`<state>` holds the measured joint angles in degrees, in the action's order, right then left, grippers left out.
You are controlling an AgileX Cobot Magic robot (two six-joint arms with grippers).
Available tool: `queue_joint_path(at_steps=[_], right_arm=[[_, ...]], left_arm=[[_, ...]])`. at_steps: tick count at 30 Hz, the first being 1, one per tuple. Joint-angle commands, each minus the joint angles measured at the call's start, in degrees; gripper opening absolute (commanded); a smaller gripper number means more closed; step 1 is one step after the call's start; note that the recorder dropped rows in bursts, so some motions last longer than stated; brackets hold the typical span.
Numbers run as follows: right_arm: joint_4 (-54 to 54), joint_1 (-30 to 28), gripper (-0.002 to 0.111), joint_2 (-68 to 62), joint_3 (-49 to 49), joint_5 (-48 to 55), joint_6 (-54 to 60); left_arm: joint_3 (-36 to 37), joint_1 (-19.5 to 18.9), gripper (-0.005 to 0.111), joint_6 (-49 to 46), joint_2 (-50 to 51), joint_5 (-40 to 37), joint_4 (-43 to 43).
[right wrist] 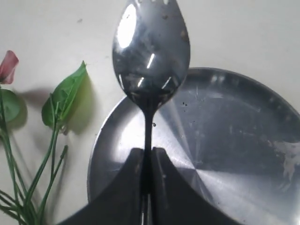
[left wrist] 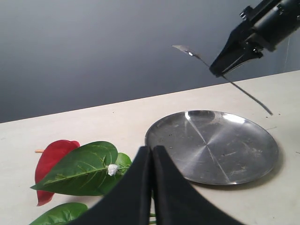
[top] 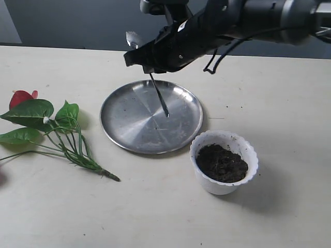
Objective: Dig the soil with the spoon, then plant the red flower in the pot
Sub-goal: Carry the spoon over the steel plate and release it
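My right gripper (top: 148,67) hangs over the far rim of the steel plate, shut on the spoon (top: 160,98). The handle slants down over the plate and the bowl (top: 133,39) sticks up behind. In the right wrist view the spoon bowl (right wrist: 151,47) carries only a few dark specks, and the handle runs between the shut fingers of the right gripper (right wrist: 147,153). The white scalloped pot (top: 207,181) stands front right, filled with dark soil (top: 221,163). The red flower (top: 20,97) lies at the left with its leaves and stems (top: 77,150). My left gripper (left wrist: 152,150) is shut on nothing, high above the table.
A round steel plate (top: 129,124) lies mid-table between flower and pot, and its surface holds nothing. It also shows in the left wrist view as the plate (left wrist: 213,150) and under the spoon as the plate (right wrist: 234,154). Bare beige tabletop (top: 155,217) runs along the front.
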<state>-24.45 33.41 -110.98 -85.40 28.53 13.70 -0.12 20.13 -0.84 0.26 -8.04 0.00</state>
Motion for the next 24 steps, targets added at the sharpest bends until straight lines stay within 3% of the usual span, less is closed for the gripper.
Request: queue_joint_path(at_steps=[1,20,24], right_arm=[[2.7,-0.1,-0.001,-4.9,-5.0,4.4,0.4],[5.8,-0.1,-0.001,-13.2,-6.3,6.0,-2.4],[4.5,-0.1,0.023,-12.0,-6.3,6.7,-2.4]], left_arm=[[0.1,0.4,0.001,0.2,-0.3,0.7,0.0],[0.1,0.4,0.001,0.2,-0.3,0.7,0.0],[0.1,0.4,0.001,0.2,-0.3,0.7,0.0]])
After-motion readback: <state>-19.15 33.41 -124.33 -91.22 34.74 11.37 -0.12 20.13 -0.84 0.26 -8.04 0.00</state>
